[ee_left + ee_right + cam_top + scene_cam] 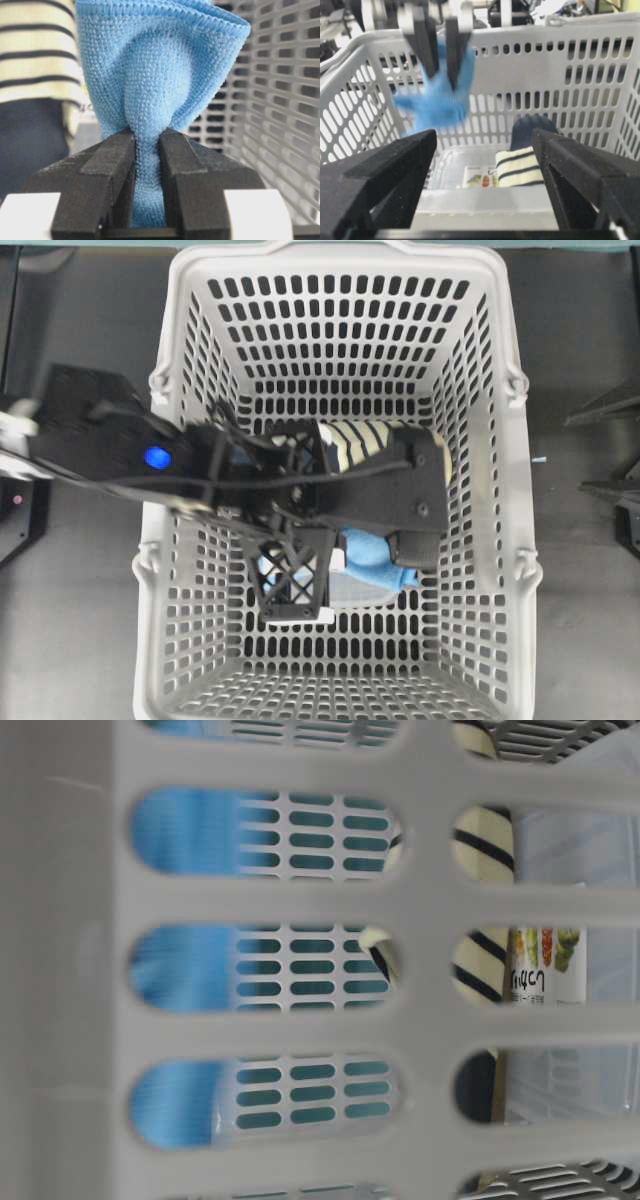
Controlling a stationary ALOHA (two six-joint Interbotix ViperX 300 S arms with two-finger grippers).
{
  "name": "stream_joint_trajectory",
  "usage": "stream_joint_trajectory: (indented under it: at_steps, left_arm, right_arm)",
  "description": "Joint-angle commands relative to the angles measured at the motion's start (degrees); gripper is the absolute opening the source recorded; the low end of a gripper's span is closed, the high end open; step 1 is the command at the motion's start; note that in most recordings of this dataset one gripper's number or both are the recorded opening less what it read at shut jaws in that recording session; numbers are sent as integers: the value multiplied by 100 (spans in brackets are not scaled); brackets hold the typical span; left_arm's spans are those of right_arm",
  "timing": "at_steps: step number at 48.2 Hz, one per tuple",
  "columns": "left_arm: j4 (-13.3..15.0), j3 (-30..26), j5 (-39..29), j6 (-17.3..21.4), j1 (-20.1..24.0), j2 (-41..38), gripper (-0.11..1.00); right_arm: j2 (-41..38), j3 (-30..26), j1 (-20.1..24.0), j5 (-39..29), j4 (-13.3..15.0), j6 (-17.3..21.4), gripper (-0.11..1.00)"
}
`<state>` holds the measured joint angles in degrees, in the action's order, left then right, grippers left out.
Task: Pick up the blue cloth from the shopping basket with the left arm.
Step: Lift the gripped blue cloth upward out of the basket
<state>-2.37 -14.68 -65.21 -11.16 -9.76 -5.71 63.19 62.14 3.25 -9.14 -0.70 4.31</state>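
In the left wrist view the blue cloth (160,70) is pinched between my left gripper's (147,145) black jaws and bunches up above them. From the right wrist view that gripper (437,70) points down inside the shopping basket (545,35), shut on the cloth (437,105), which hangs blurred below its tips. Overhead, the left arm reaches in from the left, its lattice-framed gripper (300,580) covers the grip, and the cloth (378,562) shows beside it. My right gripper (485,145) stands open beside the basket, with nothing held.
A navy and cream striped slipper (360,440) lies in the basket (527,470) and shows again in the right wrist view (520,167). A clear plastic container (470,175) with a printed label sits on the floor under the cloth. Lattice walls (280,100) close in on all sides.
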Motion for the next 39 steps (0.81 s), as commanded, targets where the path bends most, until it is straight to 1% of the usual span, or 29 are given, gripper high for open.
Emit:
stream_joint_trajectory:
  at_steps: [1,6,9,13,28,34,39]
  left_arm:
    - [-35,-554,-387,9,-18,264,12]
    - [-35,-624,-536,141,9,316,12]
    - [-35,-615,-510,246,18,325,12]
    - [-35,-615,-404,290,18,325,12]
    - [-26,-563,-185,325,53,352,12]
    - [-35,-431,9,325,44,422,12]
    - [-35,-211,132,316,35,606,12]
  right_arm:
    - [-35,-26,-9,53,-18,26,75]
    - [-35,-18,-9,62,-18,26,75]
    - [-35,-18,-9,105,-18,26,75]
    - [-26,-18,-26,105,-9,26,75]
    - [-26,-18,-79,105,-9,26,75]
    - [-9,-18,-79,114,-9,26,75]
    - [0,-18,-97,114,-18,35,75]
